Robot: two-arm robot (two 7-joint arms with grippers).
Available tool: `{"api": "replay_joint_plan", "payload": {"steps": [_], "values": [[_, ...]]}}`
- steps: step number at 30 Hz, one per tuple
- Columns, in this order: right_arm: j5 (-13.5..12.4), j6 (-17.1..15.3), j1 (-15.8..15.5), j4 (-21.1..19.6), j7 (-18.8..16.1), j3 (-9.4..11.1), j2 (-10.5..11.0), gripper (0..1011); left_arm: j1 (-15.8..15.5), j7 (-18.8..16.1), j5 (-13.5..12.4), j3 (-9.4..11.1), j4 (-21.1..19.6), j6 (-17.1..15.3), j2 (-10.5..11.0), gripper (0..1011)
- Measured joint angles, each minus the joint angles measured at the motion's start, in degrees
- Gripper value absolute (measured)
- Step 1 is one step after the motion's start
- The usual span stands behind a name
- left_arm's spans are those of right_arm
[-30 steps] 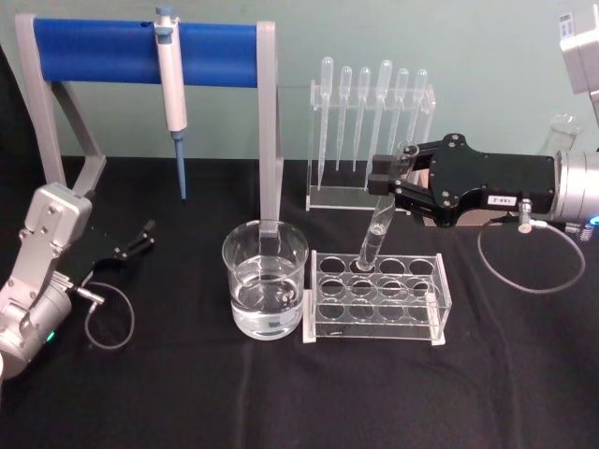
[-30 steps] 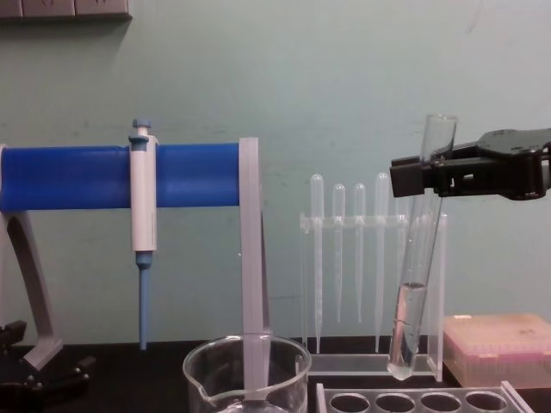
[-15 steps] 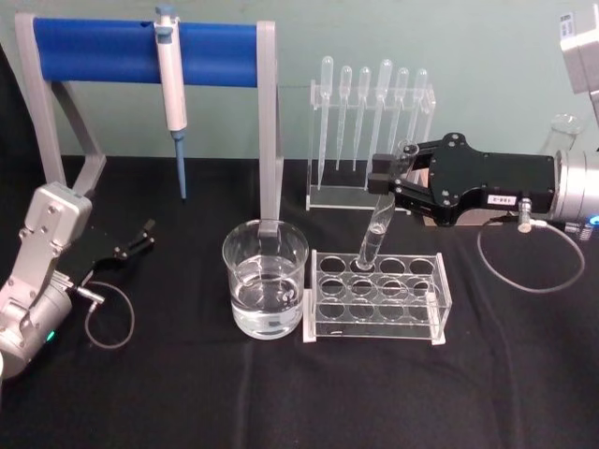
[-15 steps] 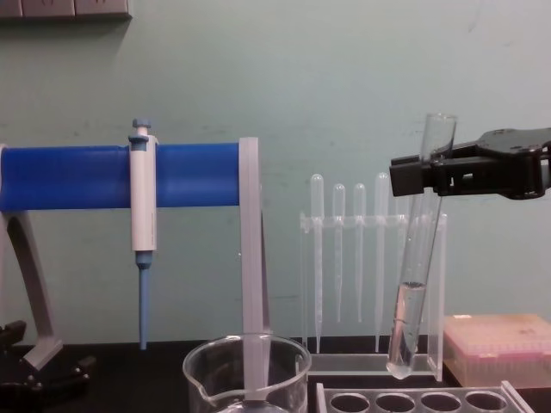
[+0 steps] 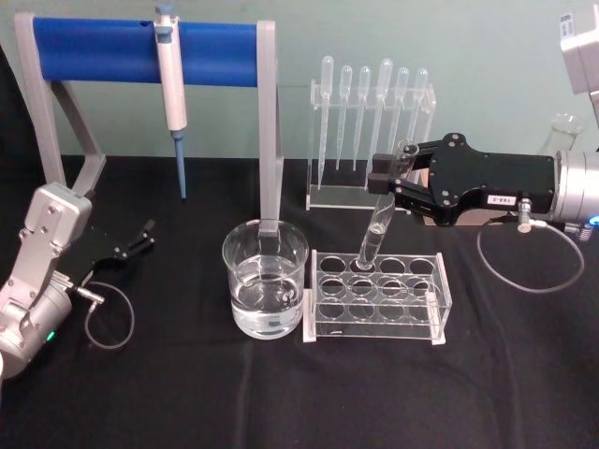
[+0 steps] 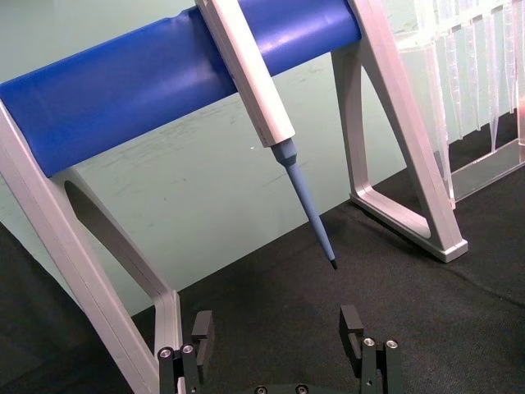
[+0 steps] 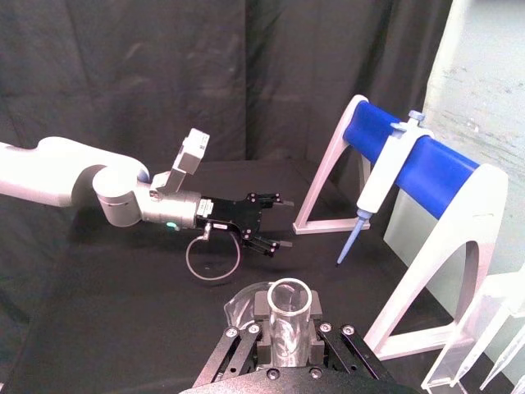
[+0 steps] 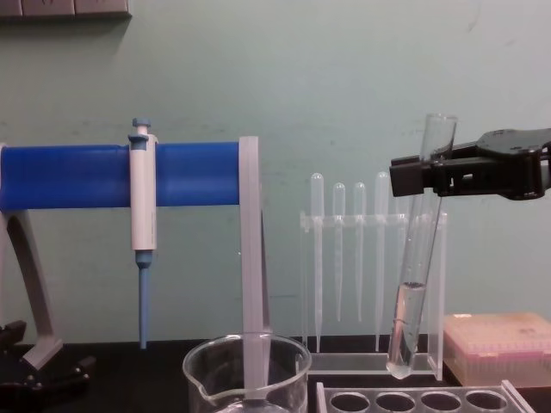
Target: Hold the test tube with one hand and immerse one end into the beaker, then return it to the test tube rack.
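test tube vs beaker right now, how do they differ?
The test tube is long and narrow; the beaker is wide and squat. The tube hangs tilted over the rack, pinched near its rim by the right gripper; the beaker stands upright on the table beside the rack. Both are clear glass holding clear liquid. The left gripper sits open, parked at left.

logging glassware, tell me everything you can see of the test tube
The test tube is a long, narrow clear glass tube with a flared rim and rounded bottom, its lower third holding clear liquid. The right end effector is shut on it just below the rim. It tilts, top toward the robot's right, bottom just above the test tube rack.
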State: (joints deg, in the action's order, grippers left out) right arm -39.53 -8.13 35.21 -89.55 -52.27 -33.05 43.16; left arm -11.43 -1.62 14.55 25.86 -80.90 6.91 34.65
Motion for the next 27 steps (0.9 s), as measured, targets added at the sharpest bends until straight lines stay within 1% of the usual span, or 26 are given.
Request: {"api": "replay_joint_plan", "payload": {"steps": [27], "values": [[0.0,0.0,0.0,0.0,0.0,0.0,0.0,225,0.0,0.0,0.0,0.0,0.0,0.0,0.0,1000]]}}
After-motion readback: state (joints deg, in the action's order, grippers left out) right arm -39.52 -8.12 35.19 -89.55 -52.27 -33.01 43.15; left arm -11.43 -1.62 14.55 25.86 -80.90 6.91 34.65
